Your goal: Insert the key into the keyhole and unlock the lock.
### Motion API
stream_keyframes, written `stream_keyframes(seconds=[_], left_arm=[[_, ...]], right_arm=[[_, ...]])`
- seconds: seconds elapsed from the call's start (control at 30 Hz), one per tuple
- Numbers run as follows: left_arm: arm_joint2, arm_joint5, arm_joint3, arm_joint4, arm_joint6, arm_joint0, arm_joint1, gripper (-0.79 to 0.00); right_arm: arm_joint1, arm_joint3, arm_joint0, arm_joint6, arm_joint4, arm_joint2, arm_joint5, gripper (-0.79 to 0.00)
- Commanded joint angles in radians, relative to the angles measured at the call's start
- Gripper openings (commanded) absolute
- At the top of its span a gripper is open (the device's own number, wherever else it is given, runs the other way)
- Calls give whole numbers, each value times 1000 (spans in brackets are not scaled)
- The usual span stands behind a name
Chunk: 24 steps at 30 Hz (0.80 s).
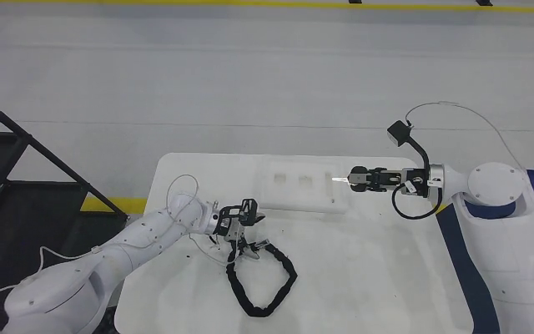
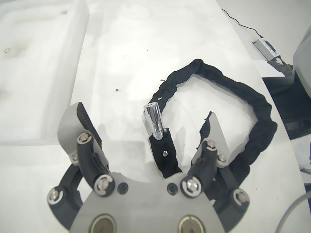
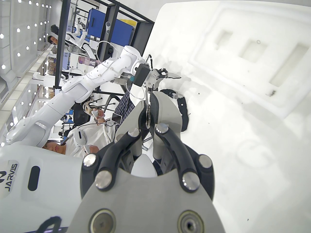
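Open left hand point(image 2: 145, 112) straddles lock cylinder point(image 2: 154, 122); right hand point(image 3: 148, 112) grips key point(image 1: 339, 178).

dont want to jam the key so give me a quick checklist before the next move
1. The key is held in the right gripper: ok, the blade sticks out of the shut fingers.
2. The left gripper grips the chrome lock cylinder: not ok, it is open, with one finger on either side of the cylinder.
3. The key is close to the cylinder: not ok, it is over the white foam tray, apart from the chain lock.
4. The keyhole faces the key: cannot tell.
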Motion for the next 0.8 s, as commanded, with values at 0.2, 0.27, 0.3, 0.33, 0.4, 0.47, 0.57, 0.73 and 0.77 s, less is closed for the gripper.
stream_keyframes(seconds=[0.2,0.27,0.3,0.33,0.4,0.47,0.57,0.73,0.77], left_arm=[[-57,103,-91,-25,-91,85,45,0],[-73,135,-124,-15,-101,105,58,0],[-80,152,-139,-3,-106,115,65,0],[-87,171,-154,11,-113,125,72,0],[-101,190,-182,21,-119,145,84,0],[-116,203,-201,29,-128,161,94,0],[-134,214,-224,37,-138,181,104,0],[-157,217,-242,49,-145,207,112,-185],[-161,216,-243,52,-146,211,112,-271]], right_arm=[[0,0,0,0,0,0,0,-785],[0,0,0,0,0,0,0,-785],[0,0,0,0,0,0,0,-785],[0,0,0,0,0,0,0,-785],[0,0,0,0,0,0,0,-785],[0,0,0,0,0,0,0,-785],[0,0,0,0,0,0,0,-785],[0,0,0,0,0,0,0,-785],[0,0,0,0,0,0,0,-785]])
